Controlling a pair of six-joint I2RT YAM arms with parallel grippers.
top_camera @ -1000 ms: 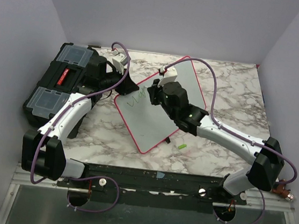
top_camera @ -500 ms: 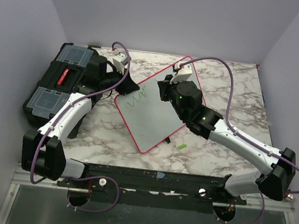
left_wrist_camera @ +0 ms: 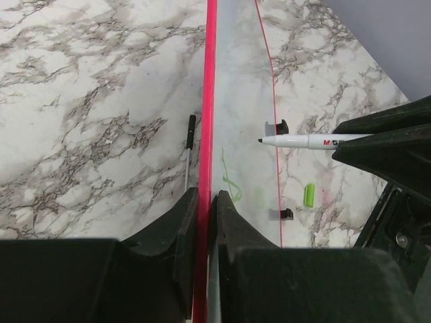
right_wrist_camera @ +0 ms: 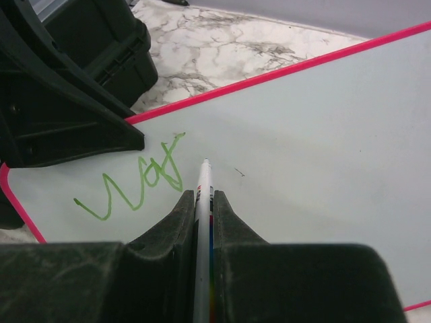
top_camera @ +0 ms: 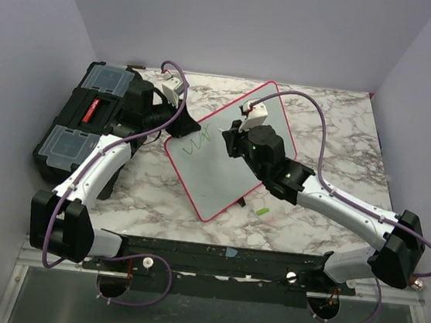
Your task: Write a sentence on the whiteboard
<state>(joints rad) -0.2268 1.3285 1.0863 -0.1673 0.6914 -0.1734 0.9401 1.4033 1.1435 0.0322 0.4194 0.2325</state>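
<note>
sentence (right_wrist_camera: pixel 135 185): growing by one slanted stroke, so only "Wa" plus a tail is showing (most words are still missing)
whiteboard (top_camera: pixel 221 182): held up askew off the table (top_camera: pixel 337 121), near the toolbox (top_camera: pixel 88 116)
marker (right_wrist_camera: pixel 204 171): pointing just right of the last stroke
right claw (right_wrist_camera: pixel 202 196): gripping the marker, having drifted rightward
left claw (left_wrist_camera: pixel 205 202): pinching the whiteboard's red rim

On my right wrist feed I read green handwriting (right_wrist_camera: pixel 135 185) on the whiteboard (right_wrist_camera: pixel 323 134), toward its 9 o'clock corner: "Wa", then a third letter I can't settle, perhaps an r. On the left wrist feed, the marker (left_wrist_camera: pixel 303 141) barrel carries small print beginning "M&G". Overhead, the red label (top_camera: pixel 93 108) on the toolbox (top_camera: pixel 68 117) at 10 o'clock is too small to read.
</note>
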